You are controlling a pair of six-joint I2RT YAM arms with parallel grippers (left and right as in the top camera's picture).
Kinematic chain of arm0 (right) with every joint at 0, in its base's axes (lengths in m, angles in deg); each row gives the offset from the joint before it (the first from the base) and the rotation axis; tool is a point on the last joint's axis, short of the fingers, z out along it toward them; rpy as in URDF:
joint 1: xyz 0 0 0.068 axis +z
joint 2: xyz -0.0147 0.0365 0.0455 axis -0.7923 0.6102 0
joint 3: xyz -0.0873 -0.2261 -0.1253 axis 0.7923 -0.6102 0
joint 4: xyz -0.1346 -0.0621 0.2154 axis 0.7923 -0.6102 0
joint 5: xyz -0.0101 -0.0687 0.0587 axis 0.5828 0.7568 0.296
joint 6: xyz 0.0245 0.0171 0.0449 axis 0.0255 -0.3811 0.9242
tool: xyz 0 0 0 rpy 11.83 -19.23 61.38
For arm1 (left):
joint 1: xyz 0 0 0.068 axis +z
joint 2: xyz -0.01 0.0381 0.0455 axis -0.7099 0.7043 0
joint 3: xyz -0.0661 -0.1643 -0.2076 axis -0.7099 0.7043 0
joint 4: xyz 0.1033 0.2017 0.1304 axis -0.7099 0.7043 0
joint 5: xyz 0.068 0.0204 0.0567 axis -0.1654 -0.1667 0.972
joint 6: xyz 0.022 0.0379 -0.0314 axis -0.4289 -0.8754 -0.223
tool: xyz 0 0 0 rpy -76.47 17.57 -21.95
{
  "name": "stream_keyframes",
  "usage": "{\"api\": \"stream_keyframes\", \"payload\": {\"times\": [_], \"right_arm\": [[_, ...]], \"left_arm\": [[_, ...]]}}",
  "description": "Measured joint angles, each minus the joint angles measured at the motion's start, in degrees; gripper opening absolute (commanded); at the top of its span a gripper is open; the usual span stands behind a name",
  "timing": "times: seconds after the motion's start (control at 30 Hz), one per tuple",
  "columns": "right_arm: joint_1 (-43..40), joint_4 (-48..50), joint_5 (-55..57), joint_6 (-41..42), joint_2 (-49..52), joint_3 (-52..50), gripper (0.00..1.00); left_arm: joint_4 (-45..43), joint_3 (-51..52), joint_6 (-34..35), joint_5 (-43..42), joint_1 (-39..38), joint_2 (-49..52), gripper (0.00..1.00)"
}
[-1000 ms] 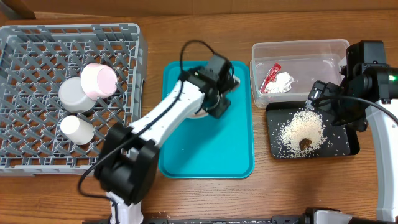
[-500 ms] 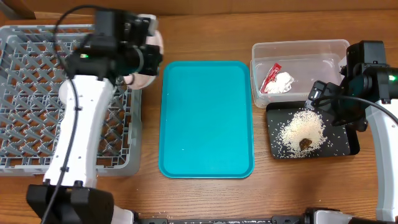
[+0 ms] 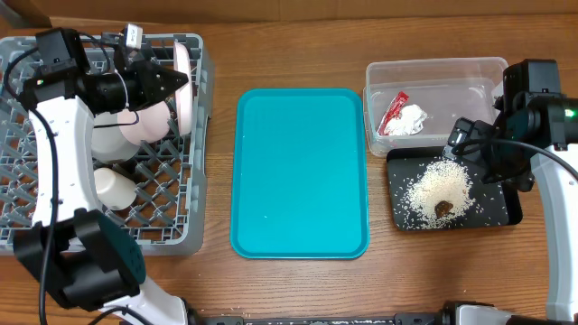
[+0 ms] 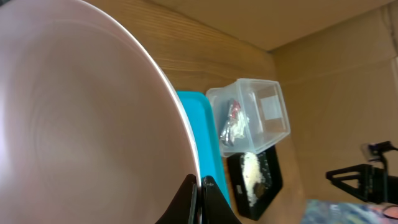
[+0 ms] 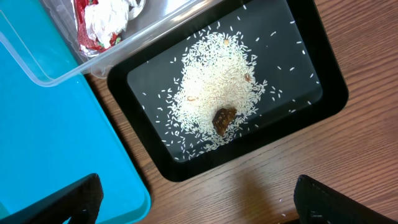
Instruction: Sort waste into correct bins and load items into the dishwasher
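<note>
Gripping pink plate (image 4: 81,124) by rim with left hand (image 4: 199,196), on edge over grey rack (image 3: 172,217), far left. Hovering with right hand (image 5: 199,208), fingers spread apart, above black tray (image 5: 311,68) of rice (image 5: 217,87), right side. All on wood-grain desk (image 3: 298,289); brown board (image 4: 348,74) beyond.

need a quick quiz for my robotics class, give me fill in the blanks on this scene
1. The left gripper holds the ___ on edge over the grey rack.
2. The red wrapper lies in the ___ tub.
3. The brown lump sits in the ___ tray.
Missing: plate; clear; black.
</note>
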Motion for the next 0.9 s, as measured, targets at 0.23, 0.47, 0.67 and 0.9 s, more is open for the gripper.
{"api": "stream_keyframes", "payload": {"times": [0.23,0.47,0.67,0.9], "right_arm": [[0.0,0.0,0.0,0.1,0.0,0.0,1.00],[0.0,0.0,0.0,0.0,0.0,0.0,1.00],[0.0,0.7,-0.5,0.0,0.0,0.0,1.00],[3.1,15.2,-13.7,-6.6,0.0,0.0,0.99]], "left_arm": [[0.0,0.0,-0.8,-4.0,0.2,3.8,0.74],[2.6,0.0,-1.1,-0.7,1.4,3.9,1.00],[4.5,0.0,-1.1,5.7,2.8,2.6,1.00],[9.9,-0.1,0.9,28.0,-1.3,-12.5,1.00]]}}
